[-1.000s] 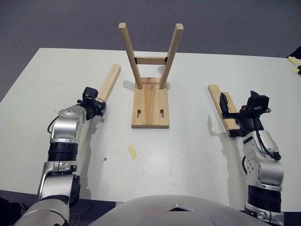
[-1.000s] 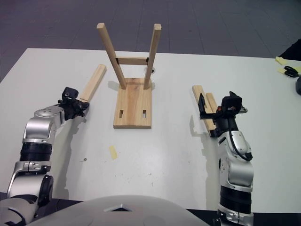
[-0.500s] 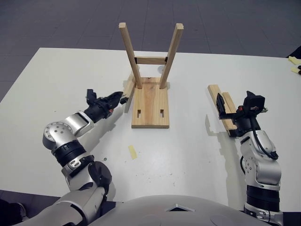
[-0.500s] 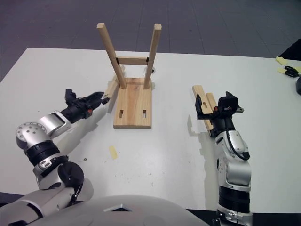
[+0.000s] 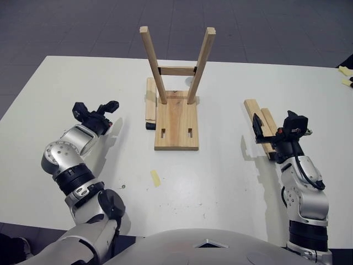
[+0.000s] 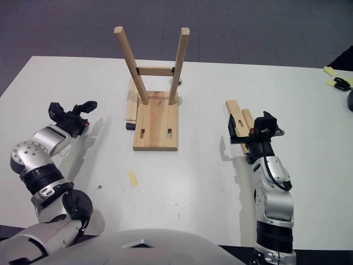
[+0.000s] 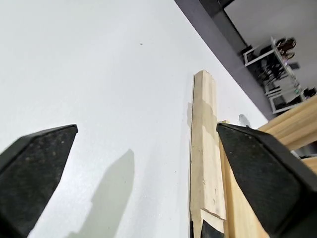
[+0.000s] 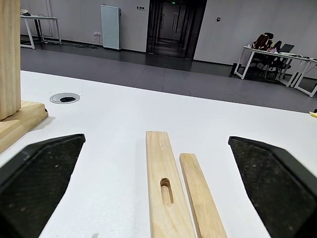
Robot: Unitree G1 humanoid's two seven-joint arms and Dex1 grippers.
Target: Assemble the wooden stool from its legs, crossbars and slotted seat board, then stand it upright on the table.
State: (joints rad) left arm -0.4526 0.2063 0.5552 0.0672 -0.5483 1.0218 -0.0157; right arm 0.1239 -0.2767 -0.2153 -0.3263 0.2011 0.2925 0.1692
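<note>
The slotted seat board [image 5: 176,122] lies flat mid-table. Two legs [image 5: 153,63] stand in its far slots, joined by a crossbar [image 5: 176,70]; its two near slots are empty. A loose leg [image 5: 150,99] lies along the board's left edge, also seen as the leg [image 7: 205,163] in the left wrist view. My left gripper [image 5: 95,106] hovers open to the left of it, holding nothing. On the right lie a slotted leg [image 8: 162,193] and a short crossbar [image 8: 200,196]. My right gripper [image 5: 274,122] stands open just over their near ends.
A yellow tape scrap [image 5: 155,178] lies on the white table [image 5: 220,182] in front of the board. A round cable grommet [image 8: 65,98] sits behind the board. Small yellow items [image 5: 345,70] lie at the far right edge.
The loose leg has moved from its slanted spot at the left to lie against the board's left edge. My left gripper has let go and drawn back leftward, open. The right arm barely shifted.
</note>
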